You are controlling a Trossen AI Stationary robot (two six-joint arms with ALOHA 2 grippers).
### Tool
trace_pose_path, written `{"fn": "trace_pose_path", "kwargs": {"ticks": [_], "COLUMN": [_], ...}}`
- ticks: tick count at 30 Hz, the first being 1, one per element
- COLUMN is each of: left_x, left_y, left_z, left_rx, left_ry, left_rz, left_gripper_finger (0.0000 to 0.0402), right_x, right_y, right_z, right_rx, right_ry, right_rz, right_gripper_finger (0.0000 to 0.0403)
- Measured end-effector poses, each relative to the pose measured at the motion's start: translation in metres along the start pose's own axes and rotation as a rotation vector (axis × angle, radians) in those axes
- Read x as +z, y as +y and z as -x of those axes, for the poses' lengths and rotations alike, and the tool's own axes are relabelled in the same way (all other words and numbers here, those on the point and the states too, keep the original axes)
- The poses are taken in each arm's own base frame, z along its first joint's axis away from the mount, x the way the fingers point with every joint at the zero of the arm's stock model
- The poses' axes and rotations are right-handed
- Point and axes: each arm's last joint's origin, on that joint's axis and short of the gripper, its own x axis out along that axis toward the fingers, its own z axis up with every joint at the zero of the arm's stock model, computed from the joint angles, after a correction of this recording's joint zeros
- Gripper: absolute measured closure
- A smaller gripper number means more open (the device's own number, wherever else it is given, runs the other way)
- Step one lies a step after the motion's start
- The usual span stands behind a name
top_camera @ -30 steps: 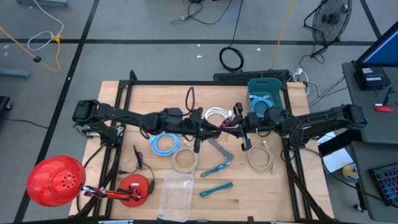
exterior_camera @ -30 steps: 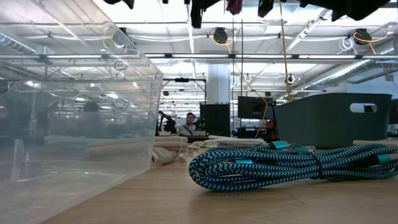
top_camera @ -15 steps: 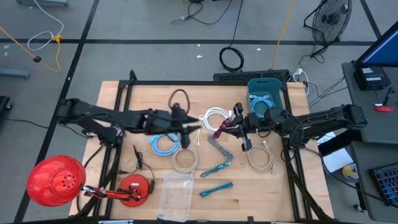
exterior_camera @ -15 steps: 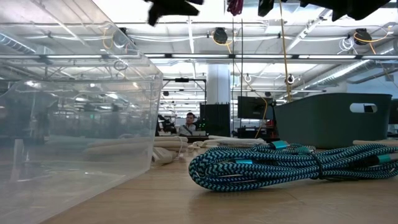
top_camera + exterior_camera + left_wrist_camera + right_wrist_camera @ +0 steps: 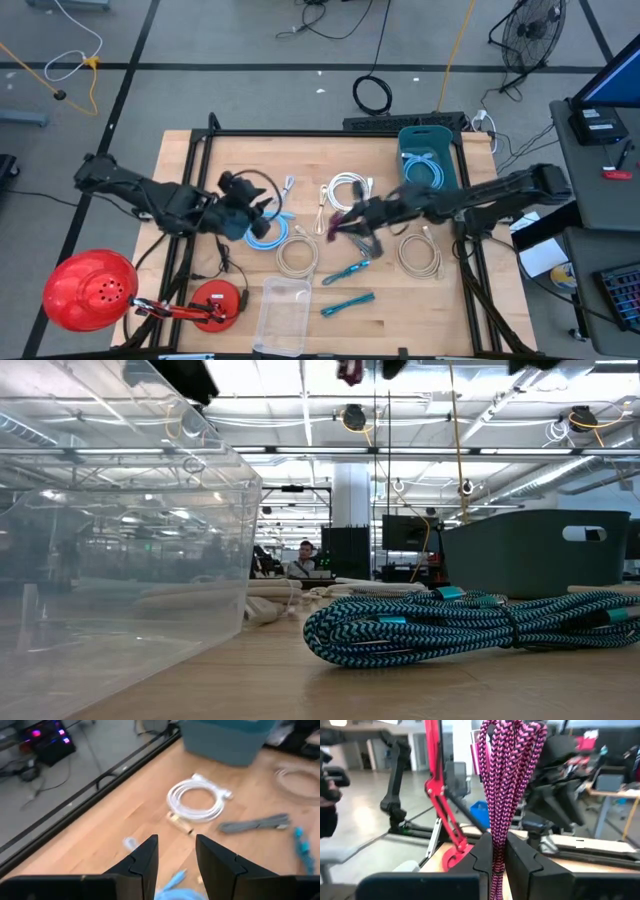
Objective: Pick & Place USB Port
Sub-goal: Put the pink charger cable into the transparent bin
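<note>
A pink braided cable bundle (image 5: pixel 507 780) is in my right gripper (image 5: pixel 499 847), which is shut on it above the table's middle (image 5: pixel 345 217), over the grey cable (image 5: pixel 357 242). The bundle also shows at the low view's top edge (image 5: pixel 350 370). My left gripper (image 5: pixel 177 862) is open and holds nothing. It hovers over the table's left half (image 5: pixel 262 212), by the light blue coiled cable (image 5: pixel 265 232). The teal bin (image 5: pixel 440 140) stands at the far right with a light blue cable inside. A clear plastic container (image 5: pixel 283 310) sits at the near edge. My right gripper pinches the pink cable bundle between its two fingers (image 5: pixel 482 852), on the gathered strands (image 5: pixel 499 827) below its looped end (image 5: pixel 512 740). The fingers come about level from the table's right. Several strands lie together in the hold, and the bundle is lifted clear of the table.
On the table lie a white coil (image 5: pixel 348 187), two beige coils (image 5: pixel 297 257) (image 5: pixel 420 255), and two teal braided cables (image 5: pixel 347 272) (image 5: pixel 347 303). A red lamp (image 5: pixel 90 290) and its base (image 5: pixel 215 305) stand at the near left. A dark frame rail (image 5: pixel 300 133) runs along the far edge.
My left gripper has drawn back from the table's middle toward the left edge, away from the pink cable. My right gripper has carried the pink bundle from near the bin toward the table's middle and a little nearer.
</note>
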Motion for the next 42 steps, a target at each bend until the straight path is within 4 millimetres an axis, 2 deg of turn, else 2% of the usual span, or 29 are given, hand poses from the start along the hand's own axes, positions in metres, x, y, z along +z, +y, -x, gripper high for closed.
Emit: {"fn": "trace_pose_path", "kwargs": {"ticks": [7, 12, 17, 22, 27, 31, 33, 37, 42], "left_x": [-0.023, -0.035, -0.048, -0.062, -0.070, -0.068, -0.068, -0.068, -0.069], "left_y": [-0.007, -0.008, -0.009, -0.005, 0.003, 0.010, 0.012, 0.013, 0.013], "left_z": [0.010, 0.016, 0.016, 0.011, 0.004, 0.002, 0.003, 0.003, 0.003], "left_rx": [0.000, -0.006, -0.010, 0.059, 0.143, 0.174, 0.178, 0.182, 0.182], "left_ry": [0.013, 0.036, 0.051, 0.013, -0.047, -0.052, -0.049, -0.047, -0.047], "left_rz": [-0.007, -0.024, -0.063, -0.076, -0.039, -0.030, -0.018, -0.004, 0.012], "left_gripper_finger": [0.0270, 0.0270, 0.0270, 0.0270, 0.0270, 0.0270, 0.0270, 0.0270, 0.0270], "right_x": [-0.017, -0.029, -0.031, -0.029, -0.030, -0.034, -0.029, -0.007, 0.000], "right_y": [0.003, -0.001, 0.004, 0.017, 0.036, 0.044, 0.045, 0.050, 0.059], "right_z": [-0.064, -0.087, -0.092, -0.092, -0.093, -0.092, -0.092, -0.096, -0.104], "right_rx": [0.042, 0.070, 0.197, 0.351, 0.375, 0.352, 0.370, 0.397, 0.446], "right_ry": [0.241, 0.415, 0.404, 0.351, 0.348, 0.399, 0.419, 0.450, 0.484], "right_rz": [0.032, 0.117, 0.224, 0.323, 0.452, 0.550, 0.572, 0.580, 0.620], "right_gripper_finger": [0.0380, 0.0380, 0.0380, 0.0384, 0.0388, 0.0388, 0.0389, 0.0391, 0.0391]}}
